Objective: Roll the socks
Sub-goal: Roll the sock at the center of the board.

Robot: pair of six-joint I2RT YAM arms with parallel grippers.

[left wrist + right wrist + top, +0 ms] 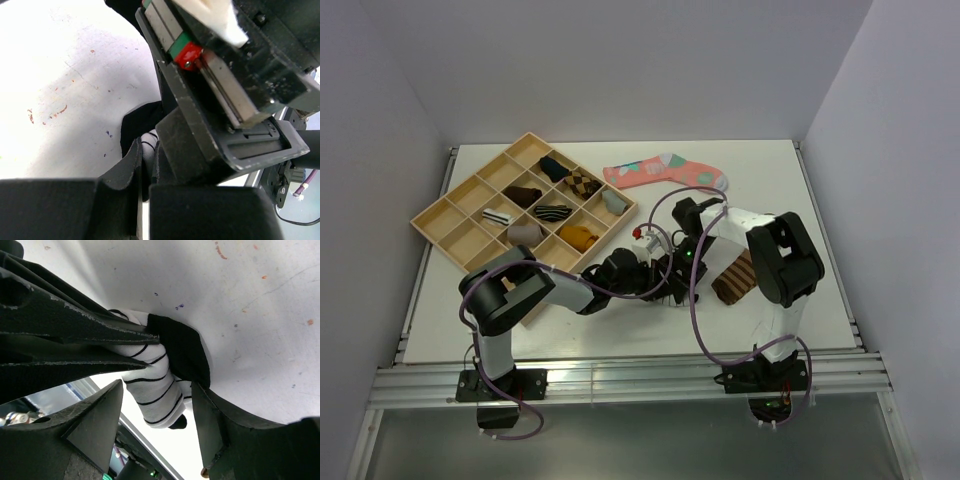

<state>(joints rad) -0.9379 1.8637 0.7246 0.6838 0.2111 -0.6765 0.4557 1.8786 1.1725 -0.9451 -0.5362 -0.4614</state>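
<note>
Eyes on the wooden tray (pixel 432 214), and the action is just off its near-right edge, where both arms meet low over the table (pixel 770 170). The left claw (pixel 150 350) is pinched tight on the white striped sock (pixel 155 395), its two dark fingers converging on the white fabric right beside the black band. The sock bunches up there, and its striped part bends down away from the grip. The right claw (pixel 157 385) stands wide, one finger on either side of the sock. The finger on the black-band side is close to the band, and there is clear daylight on the other side. The brown sock (pixel 735 278) lies flat on the table, farther out from the tray than the claws. The pink sock (pixel 665 172) lies just past the tray's right corner, toward the back.
</note>
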